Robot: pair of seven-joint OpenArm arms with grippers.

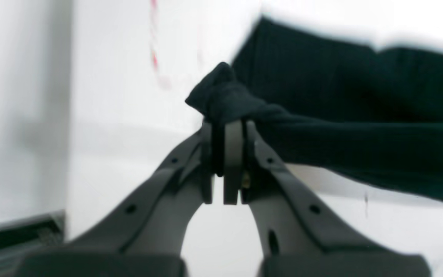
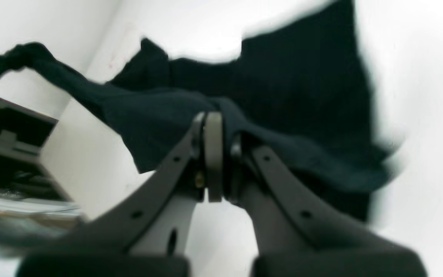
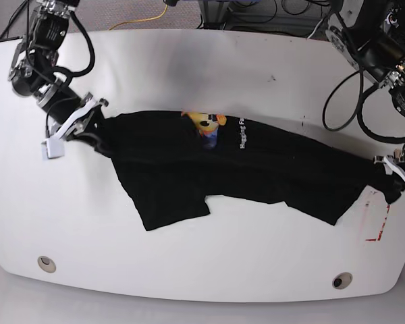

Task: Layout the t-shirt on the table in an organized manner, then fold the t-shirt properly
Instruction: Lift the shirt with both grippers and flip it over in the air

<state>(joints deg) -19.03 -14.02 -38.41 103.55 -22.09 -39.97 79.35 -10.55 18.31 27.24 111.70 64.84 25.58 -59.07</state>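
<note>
The black t-shirt (image 3: 243, 169) hangs stretched across the white table (image 3: 189, 67), with white lettering (image 3: 243, 132) near its upper edge. In the base view my right gripper (image 3: 96, 125) is at the left, shut on one end of the fabric. At the right edge my left gripper (image 3: 390, 181) is shut on the other end. In the left wrist view the left gripper (image 1: 227, 124) pinches a bunched bit of the t-shirt (image 1: 360, 115). The right gripper (image 2: 215, 117) clamps a fold of the t-shirt (image 2: 283, 88), which sags between both grips.
A yellow and blue patch (image 3: 206, 123) shows at the shirt's upper edge. Round grommet holes (image 3: 46, 262) (image 3: 342, 279) sit near the front edge. A red tape mark (image 3: 378, 229) lies at the right. Black cables (image 3: 344, 88) loop from the arms at the back.
</note>
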